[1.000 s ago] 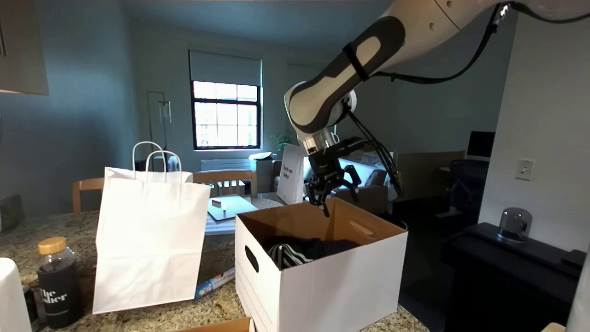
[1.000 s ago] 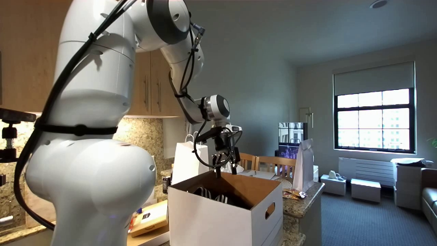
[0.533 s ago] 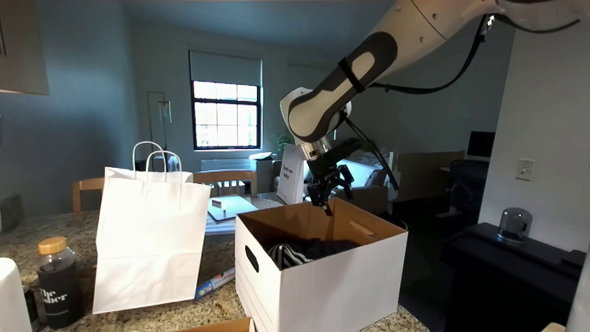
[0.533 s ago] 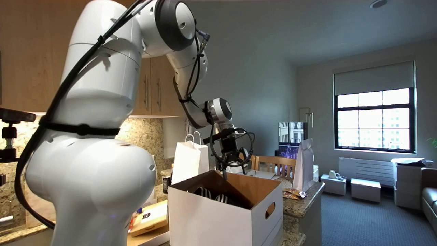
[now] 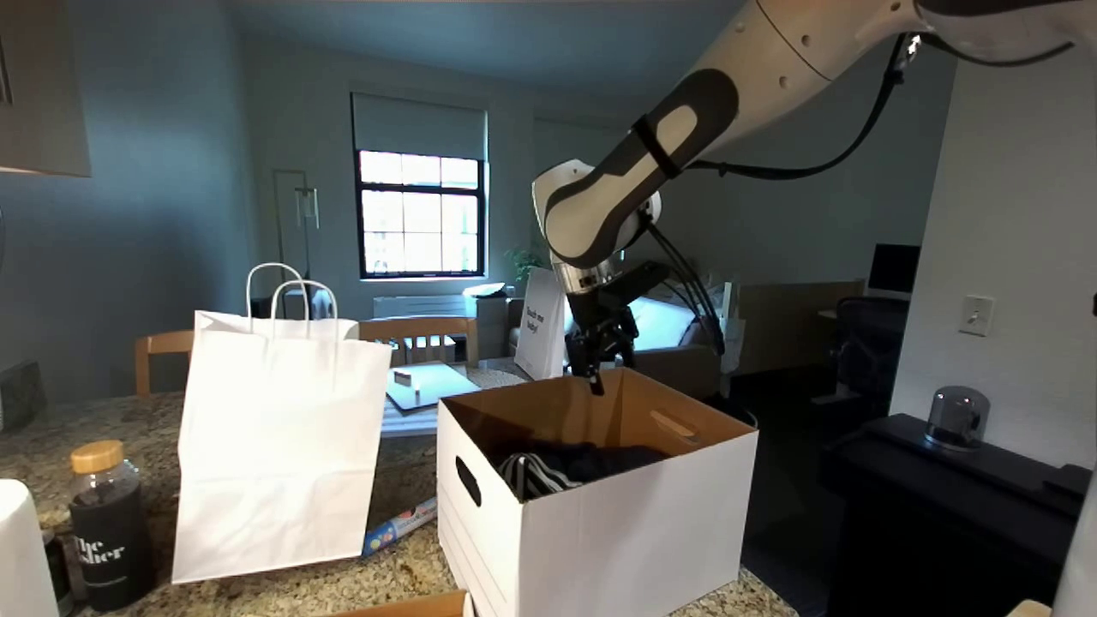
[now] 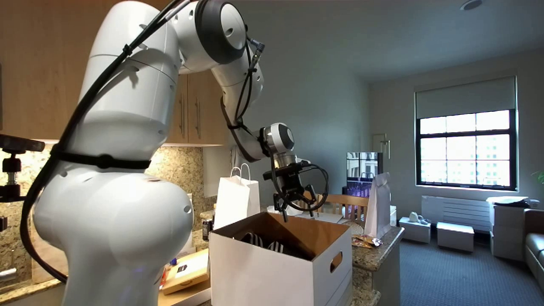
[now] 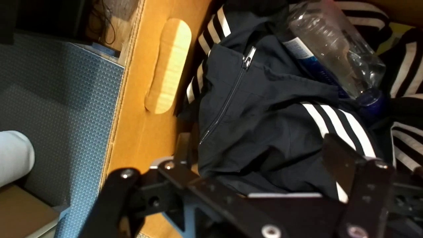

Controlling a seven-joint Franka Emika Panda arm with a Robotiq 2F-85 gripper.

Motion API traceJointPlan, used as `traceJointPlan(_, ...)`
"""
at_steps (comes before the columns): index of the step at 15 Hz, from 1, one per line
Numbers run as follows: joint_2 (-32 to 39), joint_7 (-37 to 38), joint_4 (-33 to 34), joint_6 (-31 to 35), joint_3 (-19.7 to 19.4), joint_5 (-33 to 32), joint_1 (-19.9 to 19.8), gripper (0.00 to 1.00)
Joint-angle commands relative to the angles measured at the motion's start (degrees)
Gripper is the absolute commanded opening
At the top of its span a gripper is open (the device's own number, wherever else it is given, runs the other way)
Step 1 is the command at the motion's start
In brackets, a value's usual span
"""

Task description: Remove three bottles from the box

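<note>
The large white box [image 5: 634, 531] stands on the counter, open at the top; it also shows in an exterior view [image 6: 263, 272]. In the wrist view its brown inner wall [image 7: 142, 142] has a hand-hole. One clear plastic bottle [image 7: 333, 49] with a blue label and blue cap lies on dark clothes at the upper right of the wrist view. No other bottle shows clearly. My gripper [image 7: 257, 145] is open and empty above the clothes, with the bottle beyond the right finger. In both exterior views the gripper [image 5: 600, 377] [image 6: 298, 216] hangs over the box's far rim.
Dark clothes with white stripes [image 7: 264, 125] fill the box bottom. A white paper bag [image 5: 283, 446] and a dark bottle with a wooden lid [image 5: 110, 523] stand beside the box. A blue tube [image 5: 401, 524] lies between bag and box. Another white bag [image 6: 378, 208] stands behind.
My gripper has moved to the right in an exterior view and turned about its own axis. It stays open. The box and its contents have not moved.
</note>
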Motion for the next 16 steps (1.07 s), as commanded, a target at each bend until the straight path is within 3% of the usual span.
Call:
traceJointPlan(1, 2.75, -6.7, 0.61, -3.06, 0.79, -1.05, 0.36, 1.0)
traceJointPlan(5, 3.39, -14.56, -3.86, 2.68, 2.03, -2.5, 0.25, 1.0)
traceJointPlan(9, 2.46, -23.8, -8.8, 11.38, 3.68, 0.5, -0.55, 1.0)
traceJointPlan(10, 1.69, -24.75, -9.46, 11.54, 3.29, -0.16, -0.73, 1.0)
traceJointPlan(11, 4.48, -20.35, -6.17, 9.2, 2.77, -0.77, 0.41, 1.0)
traceJointPlan(16, 4.14, -22.37, -6.82, 8.41, 3.19, 0.09, 0.39, 1.0)
